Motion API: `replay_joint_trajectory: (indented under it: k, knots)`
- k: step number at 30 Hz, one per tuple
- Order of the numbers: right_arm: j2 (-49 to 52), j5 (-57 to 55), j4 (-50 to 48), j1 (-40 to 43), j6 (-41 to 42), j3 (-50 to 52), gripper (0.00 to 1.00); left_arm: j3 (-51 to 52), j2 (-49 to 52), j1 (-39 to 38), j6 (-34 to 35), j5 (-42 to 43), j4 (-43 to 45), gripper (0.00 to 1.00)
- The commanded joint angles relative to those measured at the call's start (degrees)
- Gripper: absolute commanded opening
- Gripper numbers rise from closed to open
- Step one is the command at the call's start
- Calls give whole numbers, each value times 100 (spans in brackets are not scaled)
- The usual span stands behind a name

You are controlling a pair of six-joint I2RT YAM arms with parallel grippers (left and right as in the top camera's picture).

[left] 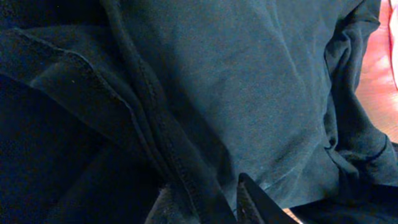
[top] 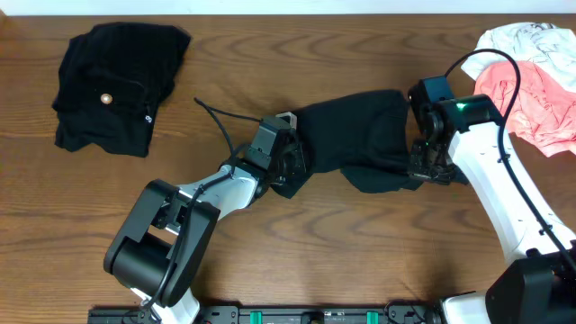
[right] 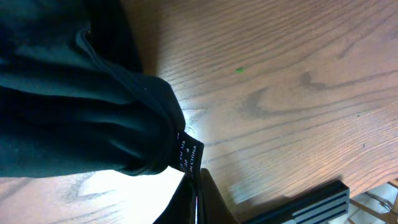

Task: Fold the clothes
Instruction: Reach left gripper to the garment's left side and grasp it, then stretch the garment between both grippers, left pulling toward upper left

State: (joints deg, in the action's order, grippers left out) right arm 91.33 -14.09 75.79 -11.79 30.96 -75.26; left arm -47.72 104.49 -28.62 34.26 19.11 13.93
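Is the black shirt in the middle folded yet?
No. The black shirt is a rumpled bunch, creased with uneven edges.

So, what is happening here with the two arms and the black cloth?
Both arms are working on the black shirt in the middle of the table. The right gripper is shut on one edge of it, next to the label. The left gripper is at the opposite edge; whether it has a hold cannot be told. A black piece with a button and pink and white clothes lie aside.
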Motion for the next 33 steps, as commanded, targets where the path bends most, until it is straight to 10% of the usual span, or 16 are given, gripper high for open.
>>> replay_joint_trajectory:
  k: [1,5,33]
  knots:
    - [-111,-50,4,15,-37,-92,1,-166,109,-24,-79,87,9,31]
    - [-111,-50,7,15,-37,-92,1,-192,186,-24,-96,271,81,6]
    - [-111,-157,251,11,-251,-92,1,-2120,243,1362,-769,-905,249,6]
